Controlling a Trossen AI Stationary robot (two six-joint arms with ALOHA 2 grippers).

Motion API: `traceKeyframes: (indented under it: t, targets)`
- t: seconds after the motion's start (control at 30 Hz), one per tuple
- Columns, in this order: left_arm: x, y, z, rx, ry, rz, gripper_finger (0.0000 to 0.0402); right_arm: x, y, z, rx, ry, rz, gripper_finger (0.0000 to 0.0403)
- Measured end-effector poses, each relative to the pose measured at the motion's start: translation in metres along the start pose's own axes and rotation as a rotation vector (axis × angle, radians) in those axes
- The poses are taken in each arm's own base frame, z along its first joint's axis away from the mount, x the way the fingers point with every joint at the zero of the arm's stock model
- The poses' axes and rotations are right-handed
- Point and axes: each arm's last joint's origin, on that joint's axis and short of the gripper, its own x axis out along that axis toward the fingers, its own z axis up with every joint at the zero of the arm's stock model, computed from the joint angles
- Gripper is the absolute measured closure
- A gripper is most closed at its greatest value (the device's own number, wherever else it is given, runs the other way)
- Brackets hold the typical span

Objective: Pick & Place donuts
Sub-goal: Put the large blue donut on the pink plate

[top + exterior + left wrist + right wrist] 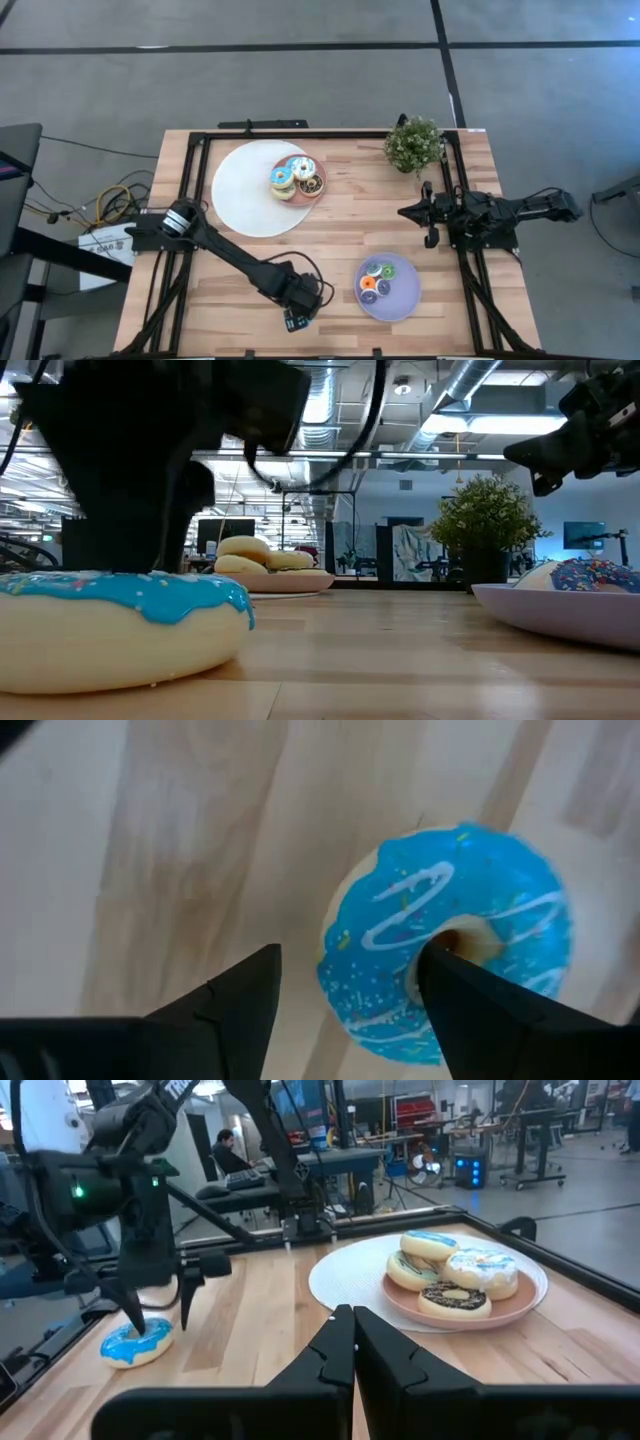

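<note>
A blue-iced donut (455, 935) with white squiggles lies flat on the wood near the table's near edge (297, 321), large in the low view (120, 625). My left gripper (350, 960) is open right above it, pointing down; one finger (470, 1005) stands over the donut's hole, the other (235, 1005) outside its rim. From the right wrist view the left gripper (158, 1320) hangs just over the blue donut (135, 1343). Several donuts rest on a pink plate (298, 180); small ones lie on a lavender plate (388, 287). My right gripper (352, 1342) is shut, waiting at the table's right side (425, 215). My left gripper comes from above, pointing down, with one fingertip (435, 960) at the blue donut's hole (455, 942) and the other off its rim. Whether that fingertip touches the donut, I cannot tell. The donut lies flat on the table.
The pink plate sits on a large white plate (245, 190) at the far left of the table. A potted plant (413, 143) stands at the far right corner. Black rails (185, 200) frame the table. Bare wood lies between the plates (350, 230).
</note>
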Motion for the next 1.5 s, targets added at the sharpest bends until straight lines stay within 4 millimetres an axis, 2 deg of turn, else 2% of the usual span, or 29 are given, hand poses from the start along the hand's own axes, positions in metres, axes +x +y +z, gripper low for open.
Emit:
traceKeyframes:
  t: [0.2,0.3,0.4,0.63,0.7,0.8,0.9,1.07,1.2,1.33,1.5]
  targets:
    - [0.008,-0.001,0.001,0.028,0.013,-0.018,0.0176,0.000,0.000,0.000,0.000,-0.001,0.000,0.0403]
    - [0.008,0.000,0.002,0.029,0.014,-0.015,0.0189,0.000,0.000,0.000,0.000,-0.001,0.000,0.0403]
    - [0.008,0.001,0.003,0.023,0.031,-0.025,0.0230,0.000,0.000,0.000,0.000,-0.001,0.000,0.0403]
    - [0.004,0.009,0.010,0.059,0.097,-0.067,0.0354,0.000,0.000,0.000,0.001,-0.001,0.000,0.0403]
    - [-0.004,0.013,0.014,0.090,0.114,-0.089,0.0383,0.000,0.000,0.000,0.001,-0.001,0.000,0.0403]
    - [-0.029,0.023,0.021,0.127,0.088,-0.092,0.0390,0.000,0.000,0.000,0.000,-0.001,0.000,0.0403]
    - [-0.066,0.046,0.025,0.129,0.041,-0.004,0.0388,0.000,0.000,0.000,0.001,-0.001,0.000,0.0403]
    - [-0.136,0.104,0.026,0.039,-0.053,0.210,0.0395,0.000,0.000,0.000,0.000,0.000,0.000,0.0403]
    - [-0.172,0.151,0.039,-0.029,-0.186,0.273,0.0395,0.000,0.000,0.000,0.000,-0.001,0.000,0.0403]
    - [-0.180,0.197,0.059,-0.049,-0.199,0.259,0.0396,0.000,0.000,0.000,0.000,0.000,0.000,0.0403]
    - [-0.156,0.245,0.087,-0.049,-0.159,0.214,0.0396,0.000,0.000,0.000,0.000,-0.001,0.000,0.0403]
